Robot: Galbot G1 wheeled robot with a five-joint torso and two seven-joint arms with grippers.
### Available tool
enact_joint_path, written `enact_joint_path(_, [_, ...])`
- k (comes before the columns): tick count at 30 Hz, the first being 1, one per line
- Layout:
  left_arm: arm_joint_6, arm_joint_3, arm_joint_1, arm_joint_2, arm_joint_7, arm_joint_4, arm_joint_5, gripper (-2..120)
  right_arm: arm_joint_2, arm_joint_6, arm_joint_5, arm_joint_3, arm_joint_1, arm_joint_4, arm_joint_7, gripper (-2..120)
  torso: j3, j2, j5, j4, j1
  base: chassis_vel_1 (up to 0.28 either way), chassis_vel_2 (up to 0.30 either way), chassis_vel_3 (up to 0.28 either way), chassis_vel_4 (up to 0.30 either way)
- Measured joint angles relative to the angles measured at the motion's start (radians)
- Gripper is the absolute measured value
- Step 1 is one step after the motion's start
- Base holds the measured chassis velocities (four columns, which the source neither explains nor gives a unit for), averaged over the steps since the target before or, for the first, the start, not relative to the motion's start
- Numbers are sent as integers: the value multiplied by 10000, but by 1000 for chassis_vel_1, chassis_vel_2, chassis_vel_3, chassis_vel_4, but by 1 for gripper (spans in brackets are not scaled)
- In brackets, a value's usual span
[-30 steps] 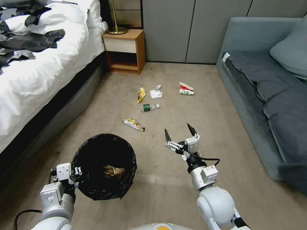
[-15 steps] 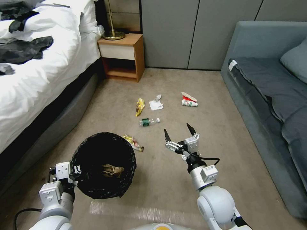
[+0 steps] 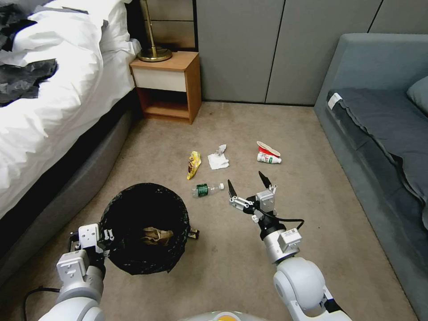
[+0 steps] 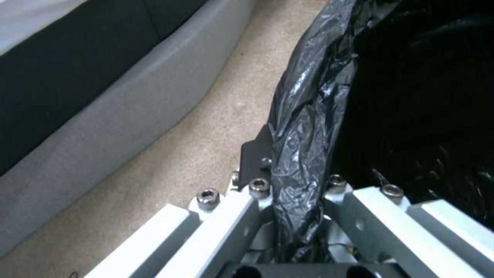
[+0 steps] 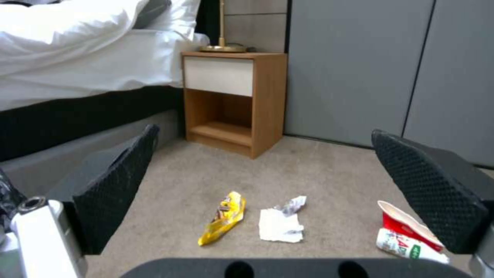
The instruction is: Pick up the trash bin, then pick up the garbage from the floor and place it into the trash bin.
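Holding the bin: the left gripper (image 3: pixel 103 243) is pinched tight on the rim of the trash bin (image 3: pixel 143 228), with the black bag (image 4: pixel 303 116) squeezed between its two fingers.
Bin place: it is off to the robot's left, near the bed (image 3: pixel 53 102), with its mouth facing up.
Inside the bin: a crumpled tan paper (image 3: pixel 156 235) lies at the bottom.
Right gripper (image 3: pixel 246 186): it hangs above the carpet (image 3: pixel 232 258) with its two black fingers (image 5: pixel 115 185) spread wide apart and nothing between them.
Bottle (image 3: pixel 206 189): the green-labelled bottle lies on its side, just beside the right gripper, between it and the bin.
Yellow wrapper (image 3: pixel 193 164): it lies flat on the carpet, a bit farther away than the bottle.
White tissue (image 3: pixel 218 159): it sits just beside the yellow wrapper, toward the robot's right.
Squashed cup (image 3: pixel 268 154): red and white, it lies apart from the tissue, closer to the sofa (image 3: pixel 383 133).
Small wrapper bit (image 3: pixel 193 233): it peeks out from behind the bin's edge, and I cannot tell if it touches the bin.
Far end: a wooden nightstand (image 3: pixel 167 87) stands against the wall next to the bed, with a gold lamp base (image 3: pixel 154 54) on top.
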Motion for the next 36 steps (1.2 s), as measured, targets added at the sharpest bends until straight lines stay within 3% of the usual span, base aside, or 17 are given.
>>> enact_joint_path(36, [157,151,-219,40,-77,-9,-96,1,12,-7,-7,47,74,-30,-17,100,0,0,0,0,0,3,-2,-3,2])
